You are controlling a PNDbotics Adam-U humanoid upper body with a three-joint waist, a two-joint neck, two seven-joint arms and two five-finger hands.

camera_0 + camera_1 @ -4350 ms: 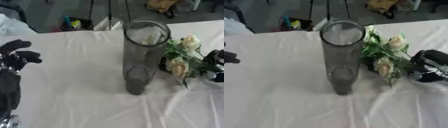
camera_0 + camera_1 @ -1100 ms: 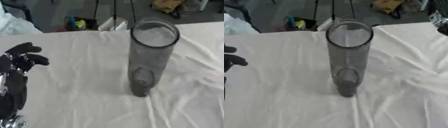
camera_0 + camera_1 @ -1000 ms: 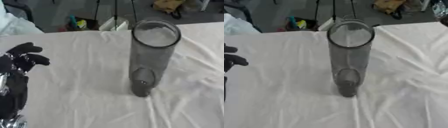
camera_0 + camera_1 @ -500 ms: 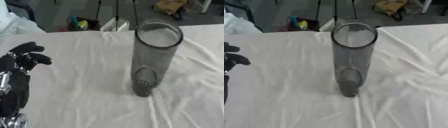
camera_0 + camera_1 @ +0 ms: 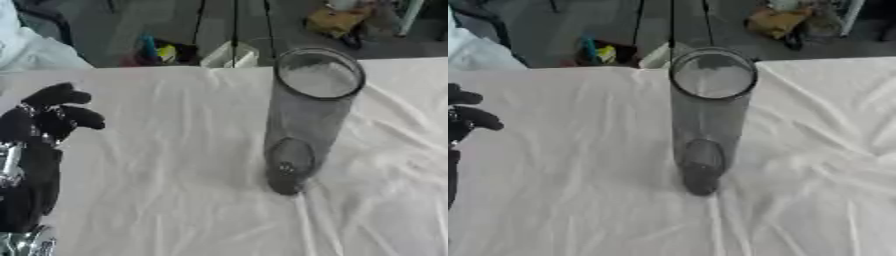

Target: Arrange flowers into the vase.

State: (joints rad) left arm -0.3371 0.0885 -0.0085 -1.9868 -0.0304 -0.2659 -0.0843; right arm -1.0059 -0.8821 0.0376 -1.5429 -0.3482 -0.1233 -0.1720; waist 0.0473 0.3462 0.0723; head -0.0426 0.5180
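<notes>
Left eye view: tall smoked-glass cylinder vase [image 5: 308, 120] is seen standing upright near the middle of the wrinkled white tablecloth [image 5: 175, 200]. No stems are seen inside it. The left hand [image 5: 39, 130] is raised at the left edge, fingers relaxed, grasping nothing, well apart from the vase.

Right eye view: the same vase is shown centred; only the left hand's fingertips [image 5: 474, 117] are visible at the left edge.

Table draped in a wrinkled white cloth [image 5: 175, 200], tall clear glass vase [image 5: 306, 120] standing upright near its middle
</notes>
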